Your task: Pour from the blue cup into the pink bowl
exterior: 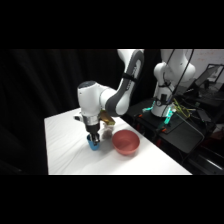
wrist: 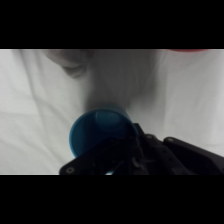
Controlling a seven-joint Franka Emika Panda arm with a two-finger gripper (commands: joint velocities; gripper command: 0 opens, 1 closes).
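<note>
One gripper (exterior: 93, 138) is down at the blue cup (exterior: 94, 145); grip unclear. Pink bowl (exterior: 125, 142) lies at three o'clock, table (exterior: 65, 150) open toward nine.

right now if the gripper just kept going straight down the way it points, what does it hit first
The blue cup: the gripper points down right over its open mouth. Below the cup lies only the white table. How much gap remains, if any, is unclear.

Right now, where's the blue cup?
In the side view the blue cup stands on the white table, directly under the tool, left of the pink bowl.
</note>
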